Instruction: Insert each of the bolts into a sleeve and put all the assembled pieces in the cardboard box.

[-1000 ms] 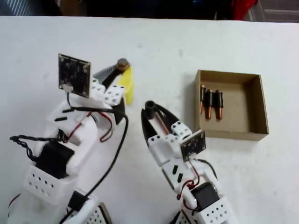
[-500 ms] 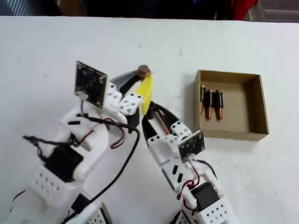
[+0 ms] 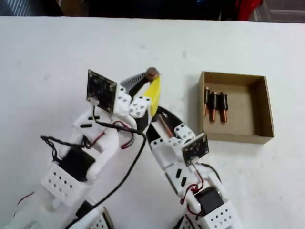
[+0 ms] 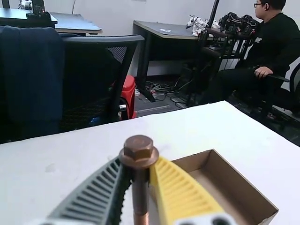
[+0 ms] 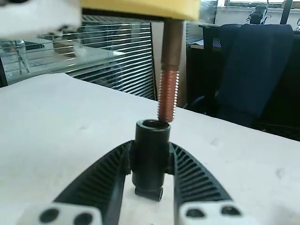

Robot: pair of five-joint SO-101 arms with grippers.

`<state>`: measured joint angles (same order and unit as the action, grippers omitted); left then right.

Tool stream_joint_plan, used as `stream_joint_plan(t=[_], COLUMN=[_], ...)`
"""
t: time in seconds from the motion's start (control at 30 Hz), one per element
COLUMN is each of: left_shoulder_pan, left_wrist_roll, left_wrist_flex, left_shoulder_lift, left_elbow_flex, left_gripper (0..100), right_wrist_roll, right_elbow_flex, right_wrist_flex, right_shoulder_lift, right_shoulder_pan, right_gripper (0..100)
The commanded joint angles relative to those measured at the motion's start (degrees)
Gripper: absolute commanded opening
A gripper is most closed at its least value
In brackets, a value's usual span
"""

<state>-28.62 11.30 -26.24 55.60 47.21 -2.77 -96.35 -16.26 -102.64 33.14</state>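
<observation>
- Copper-coloured hex-head metal bolt (image 4: 139, 157) hangs head up and threaded end down, pinched on its shank just under the head by the left gripper (image 4: 138, 174)
- The left gripper's ribbed grey finger and yellow finger are drawn in tight against the shank; gripping this high leaves the whole thread bare for entry
- Short black cylindrical sleeve (image 5: 151, 140) stands upright with its bore facing up, clamped at its sides by the right gripper (image 5: 151, 152); the black ribbed fingers are narrowed to the sleeve's width
- The side clamp leaves the mouth unobstructed and probably stops the sleeve tipping when pressed from above
- Right wrist view: the thread tip sits right at the sleeve's rim, roughly over the bore; cannot tell whether it has entered or only touches
- Judged step: mating bolt to sleeve, one arm presenting each part, with the two axes nearly in line
- Likely risk: the thread catching on the rim if the bolt leans
- Open brown cardboard box (image 3: 269, 112) rests on the white table (image 3: 57, 43) near the grippers, on the right arm's side, handy for the drop-off
- Three assembled pieces (image 3: 215, 106) lie side by side in the box's nearer part, with bare floor beside them for more
</observation>
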Motion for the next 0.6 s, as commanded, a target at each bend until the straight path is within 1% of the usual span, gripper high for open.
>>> stream_joint_plan(t=[0.0, 0.13, 0.3, 0.4, 0.57], left_shoulder_pan=[-0.84, -0.92, -4.62, -4.88, -4.70], left_wrist_roll=[-0.35, -0.18, -0.35, -0.35, -0.44], left_wrist_flex=[1.93, 0.88, -5.19, -5.89, -5.36], left_shoulder_lift=[1.71, 1.80, 4.26, 6.29, 6.73], left_elbow_flex=[-0.97, -1.23, -3.52, -3.34, 0.44], left_gripper=[2, 2, 2, 2, 2], right_wrist_roll=[-0.88, -0.88, -0.88, -0.88, -0.88], right_elbow_flex=[-0.44, -0.44, -0.44, -0.44, -0.44], right_wrist_flex=[0.40, 0.40, 0.40, 0.40, 0.31], right_shoulder_lift=[-0.57, -0.57, -0.57, -0.57, -0.57], right_shoulder_pan=[0.40, 0.40, 0.31, 0.31, 0.13], right_gripper=[4.5, 4.5, 4.5, 4.5, 4.5])
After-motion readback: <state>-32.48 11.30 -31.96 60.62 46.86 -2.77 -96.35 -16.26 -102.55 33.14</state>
